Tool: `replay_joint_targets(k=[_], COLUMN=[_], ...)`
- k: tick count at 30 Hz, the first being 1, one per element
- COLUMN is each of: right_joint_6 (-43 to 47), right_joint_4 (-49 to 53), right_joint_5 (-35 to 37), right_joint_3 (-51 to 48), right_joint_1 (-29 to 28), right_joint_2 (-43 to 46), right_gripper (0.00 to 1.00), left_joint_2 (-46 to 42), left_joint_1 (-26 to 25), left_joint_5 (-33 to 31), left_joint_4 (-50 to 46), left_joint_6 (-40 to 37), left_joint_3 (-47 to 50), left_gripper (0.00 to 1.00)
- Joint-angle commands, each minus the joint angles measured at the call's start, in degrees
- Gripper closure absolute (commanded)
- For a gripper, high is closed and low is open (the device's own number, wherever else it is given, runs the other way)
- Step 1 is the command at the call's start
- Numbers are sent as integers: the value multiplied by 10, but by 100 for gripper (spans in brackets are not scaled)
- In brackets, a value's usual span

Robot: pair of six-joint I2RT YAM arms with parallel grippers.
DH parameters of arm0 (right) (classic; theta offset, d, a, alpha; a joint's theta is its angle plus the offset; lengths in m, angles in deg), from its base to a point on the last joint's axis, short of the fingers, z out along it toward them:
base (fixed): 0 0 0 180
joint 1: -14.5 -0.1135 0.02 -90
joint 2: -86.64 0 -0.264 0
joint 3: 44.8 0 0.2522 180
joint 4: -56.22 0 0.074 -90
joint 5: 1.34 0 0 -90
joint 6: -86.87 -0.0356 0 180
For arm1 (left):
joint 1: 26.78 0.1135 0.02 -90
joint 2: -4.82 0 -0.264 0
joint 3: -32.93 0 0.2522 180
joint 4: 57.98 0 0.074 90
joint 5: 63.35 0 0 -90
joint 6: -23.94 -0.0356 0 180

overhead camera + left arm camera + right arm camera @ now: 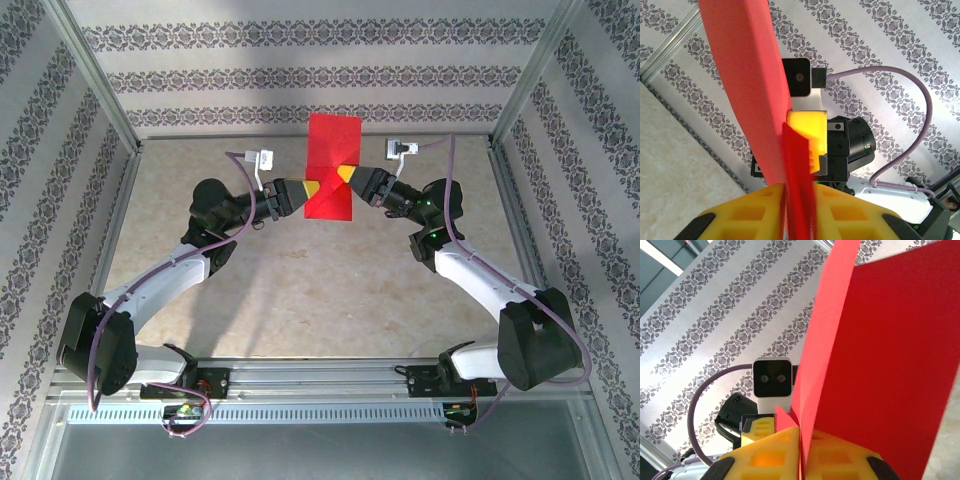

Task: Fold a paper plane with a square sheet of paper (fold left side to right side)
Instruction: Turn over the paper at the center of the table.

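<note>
Found the square sheet of paper [331, 160] lifted off the table [300, 290], hung in the air over the far middle, right between the two arms. Seen from above as a narrow red strip, long axis running near to far, with a slanting crease line across the near half.

Being pinched on the left long edge by the left gripper [308, 190]: yellow pads still closing on the red paper, with a small gap left between them in the left wrist view. Pinched on the right long edge by the right gripper [346, 175], clamped on the paper, at a spot slightly farther back than the left grip. Tips faced each other across the strip's short width, near but not touching.

Noted two red leaves in the right wrist view, splayed in a narrow V rather than lying flat together. Judged the left-to-right fold as begun but not yet pressed into a crease.

Reckoned neither arm the nearer one, both touching the sheet from opposite sides. Reckoned the next move to turn on that facing pair of grips: bringing the left edge across onto the right one while keeping the long axis straight near to far. Risked a skewed crease from the offset between the two grips, or a tear from pulling apart.
</note>
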Motion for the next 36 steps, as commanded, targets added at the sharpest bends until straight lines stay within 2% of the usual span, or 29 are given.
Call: replay_joint_targets(k=[1,6,10,15,18,21,23,26,29,33,36], right_joint_6=[4,14,39,93,168,273,332,374,381,376,374], right_joint_4=[-34,-25,14,116,257,447,566,668,722,752,768], right_joint_5=[2,6,9,25,58,136,207,296,350,379,394], right_joint_3=[-1,-18,-44,-84,-96,-85,-70,-62,-60,-62,-62], right_joint_1=[-1,10,29,74,100,108,109,114,124,135,141], right_joint_2=[8,22,47,103,153,203,227,243,243,231,221], right_gripper=[82,71,63,57,54,50,49,44,38,28,17], left_joint_2=[-7,-11,-20,-43,-53,-50,-39,-15,16,64,110], left_joint_1=[-6,-6,-6,-7,-8,-19,-39,-80,-118,-160,-196], left_joint_5=[1,-1,-13,-61,-122,-198,-275,-404,-525,-683,-804], left_joint_4=[-11,-40,-107,-297,-439,-573,-657,-751,-811,-884,-950], left_joint_6=[-22,-39,-80,-188,-271,-344,-387,-435,-455,-455,-453], left_joint_3=[-17,-18,-22,-47,-72,-106,-133,-171,-199,-239,-281], left_gripper=[83,92,98,100,100,100,100,100,100,100,100])
